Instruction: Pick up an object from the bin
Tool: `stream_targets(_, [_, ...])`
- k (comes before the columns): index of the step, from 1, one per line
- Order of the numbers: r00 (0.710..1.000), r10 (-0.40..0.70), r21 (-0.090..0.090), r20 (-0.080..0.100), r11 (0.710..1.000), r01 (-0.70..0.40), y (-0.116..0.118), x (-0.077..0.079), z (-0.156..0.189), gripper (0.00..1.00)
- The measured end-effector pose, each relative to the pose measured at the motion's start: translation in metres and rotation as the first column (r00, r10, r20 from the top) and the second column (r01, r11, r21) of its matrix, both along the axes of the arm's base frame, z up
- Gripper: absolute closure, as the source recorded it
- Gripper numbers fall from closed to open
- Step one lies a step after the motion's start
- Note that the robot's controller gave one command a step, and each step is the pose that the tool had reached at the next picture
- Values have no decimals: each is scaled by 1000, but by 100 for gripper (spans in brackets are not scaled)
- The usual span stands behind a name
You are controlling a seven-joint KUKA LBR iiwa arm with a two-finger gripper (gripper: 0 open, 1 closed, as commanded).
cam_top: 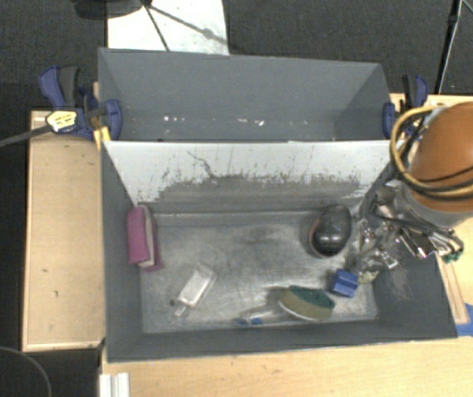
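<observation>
My gripper [372,259] hangs low at the right side of the bin, under the orange dome. A small blue block [344,284] lies just below and left of the fingertips, close to them. A dark round object like a computer mouse [330,230] rests a little to the upper left of the gripper. Near the front wall lies an oval scrubber with a green top and pale edge [307,303].
A purple-pink rectangular block [140,236] leans at the left wall. A clear small bottle [193,288] lies at the front left. A thin blue-tipped item [253,319] sits by the front wall. The arm and cables cover the right edge.
</observation>
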State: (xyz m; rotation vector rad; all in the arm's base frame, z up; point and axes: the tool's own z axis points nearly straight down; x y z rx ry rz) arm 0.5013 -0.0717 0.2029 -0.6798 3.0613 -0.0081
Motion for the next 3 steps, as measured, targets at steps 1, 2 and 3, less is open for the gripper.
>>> stream_targets(1, [964, 267, 5, -7, 964, -267, 12, -17, -29, 100])
stream_targets(2, [964, 264, 5, -6, 964, -264, 12, -16, -29, 0])
stream_targets(3, [553, 833, 5, -4, 553, -833, 6, 22, -119, 0])
